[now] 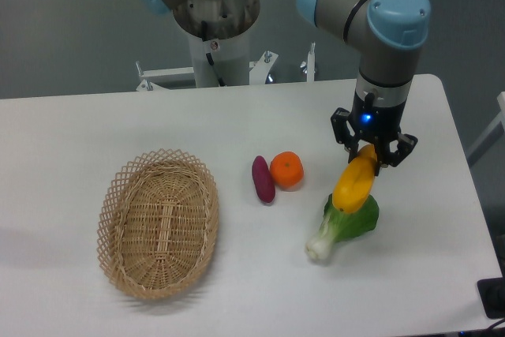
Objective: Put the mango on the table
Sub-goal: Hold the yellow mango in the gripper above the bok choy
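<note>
Elongated yellow-orange mango (pixel 355 183) hung tilted, long axis running from upper right at the claw down to lower left, over a leafy green bok choy (pixel 347 222) on the white desk (pixel 237 290). Black two-finger claw (pixel 371 157) clamped its upper end. Arm stood near vertical, wrist pointing down.

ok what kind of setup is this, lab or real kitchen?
Likely a robot lab: arm base bolted behind a bare white table, toy-like produce laid out near a wicker basket, gripper holding the mango.
</note>
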Controlling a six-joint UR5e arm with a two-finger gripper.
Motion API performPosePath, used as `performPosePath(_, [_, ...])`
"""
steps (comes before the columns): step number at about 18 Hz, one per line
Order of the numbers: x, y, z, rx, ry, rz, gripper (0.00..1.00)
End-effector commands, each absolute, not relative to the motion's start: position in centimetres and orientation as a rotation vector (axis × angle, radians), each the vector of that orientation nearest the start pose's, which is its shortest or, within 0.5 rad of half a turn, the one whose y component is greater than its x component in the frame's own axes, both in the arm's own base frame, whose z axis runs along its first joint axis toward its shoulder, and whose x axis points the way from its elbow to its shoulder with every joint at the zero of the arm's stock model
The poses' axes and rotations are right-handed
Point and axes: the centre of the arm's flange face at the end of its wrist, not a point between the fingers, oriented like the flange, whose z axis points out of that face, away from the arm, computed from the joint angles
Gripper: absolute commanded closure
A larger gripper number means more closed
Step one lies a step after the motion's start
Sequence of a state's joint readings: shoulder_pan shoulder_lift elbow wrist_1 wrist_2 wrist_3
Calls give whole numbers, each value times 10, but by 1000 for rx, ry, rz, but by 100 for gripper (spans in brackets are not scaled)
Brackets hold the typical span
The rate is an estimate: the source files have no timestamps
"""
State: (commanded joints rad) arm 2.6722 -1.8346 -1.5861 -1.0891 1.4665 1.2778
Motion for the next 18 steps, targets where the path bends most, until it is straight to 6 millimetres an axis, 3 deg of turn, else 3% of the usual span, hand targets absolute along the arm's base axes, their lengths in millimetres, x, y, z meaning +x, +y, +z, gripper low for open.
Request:
performPosePath(12, [-476, 409, 382, -2948, 267, 219, 56])
performPosePath(18, [-477, 437, 359, -2920, 141, 253, 56])
